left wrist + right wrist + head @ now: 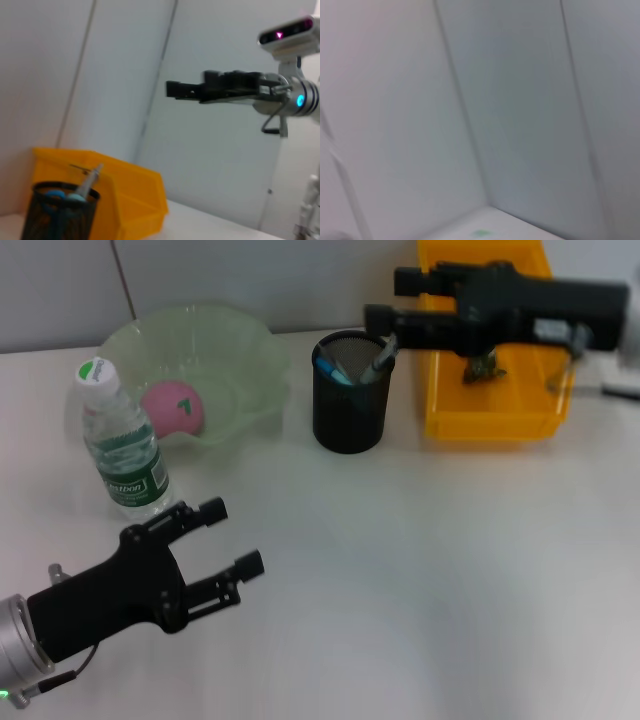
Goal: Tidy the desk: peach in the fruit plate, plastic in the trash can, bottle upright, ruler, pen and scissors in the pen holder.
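The pink peach (172, 408) lies in the green fruit plate (240, 350) at the back left. In front of the plate the bottle (120, 445) stands upright. The black mesh pen holder (350, 400) (60, 215) holds the blue-handled scissors (330, 368) and a pen (378, 360); the ruler is hidden. Crumpled plastic (483, 368) lies in the yellow trash can (490, 420) (135, 200). My right gripper (390, 300) (172, 90) hovers open and empty above the holder. My left gripper (235, 535) is open and empty, low over the table, right of the bottle.
The grey wall runs close behind the plate, the holder and the trash can. The right wrist view shows only wall panels and a strip of table.
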### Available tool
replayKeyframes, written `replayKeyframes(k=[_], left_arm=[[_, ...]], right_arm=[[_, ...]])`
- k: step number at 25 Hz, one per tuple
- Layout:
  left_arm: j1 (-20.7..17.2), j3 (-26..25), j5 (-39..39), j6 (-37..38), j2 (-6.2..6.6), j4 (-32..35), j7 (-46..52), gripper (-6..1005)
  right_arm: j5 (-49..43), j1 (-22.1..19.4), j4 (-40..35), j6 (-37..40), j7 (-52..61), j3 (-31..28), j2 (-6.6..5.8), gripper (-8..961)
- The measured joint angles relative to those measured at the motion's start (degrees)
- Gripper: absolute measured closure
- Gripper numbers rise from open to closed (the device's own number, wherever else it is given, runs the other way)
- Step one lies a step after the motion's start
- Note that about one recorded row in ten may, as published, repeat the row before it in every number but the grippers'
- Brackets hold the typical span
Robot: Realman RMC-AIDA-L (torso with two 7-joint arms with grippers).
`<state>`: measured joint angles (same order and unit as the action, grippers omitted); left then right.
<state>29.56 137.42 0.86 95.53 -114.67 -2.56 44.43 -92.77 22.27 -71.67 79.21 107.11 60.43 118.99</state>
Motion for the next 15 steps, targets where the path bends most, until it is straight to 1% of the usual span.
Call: replayKeyframes(k=[1,2,4,6,9,10,12,15], left_arm=[[0.1,0.1,0.3,0.0,0.07,-0.1,0.2,179],[0.5,0.2,1.0,0.1,0.21,-0.3,0.6,178],[1.1,0.2,1.9,0.2,0.22,-0.7,1.4,177],[2.5,0.2,3.3,0.3,0.22,-1.3,3.2,177],[3.5,0.2,4.7,0.6,0.32,-1.4,4.5,177],[4.8,0.2,7.0,1.2,0.39,-1.6,5.7,177],[5.8,0.3,8.7,1.9,0.39,-2.0,6.5,176],[7.2,0.3,10.8,2.3,0.16,-2.9,8.2,176]], right_arm=[[4.3,-1.6,3.8,2.6,-3.3,-0.3,-0.12,208],[7.0,-2.2,7.5,5.0,-5.4,-1.0,-0.32,206],[10.0,-2.7,15.7,10.3,-9.5,-2.9,-0.84,203],[9.3,-2.5,23.3,14.0,-13.8,-4.1,-1.47,200],[6.1,-1.7,34.7,15.9,-22.5,-4.4,-3.15,196],[5.3,-1.5,36.9,16.0,-24.4,-4.4,-3.51,196],[3.1,-1.0,40.8,16.1,-28.2,-4.2,-4.19,196],[-1.8,-0.4,42.4,16.3,-29.7,-4.2,-4.48,196]])
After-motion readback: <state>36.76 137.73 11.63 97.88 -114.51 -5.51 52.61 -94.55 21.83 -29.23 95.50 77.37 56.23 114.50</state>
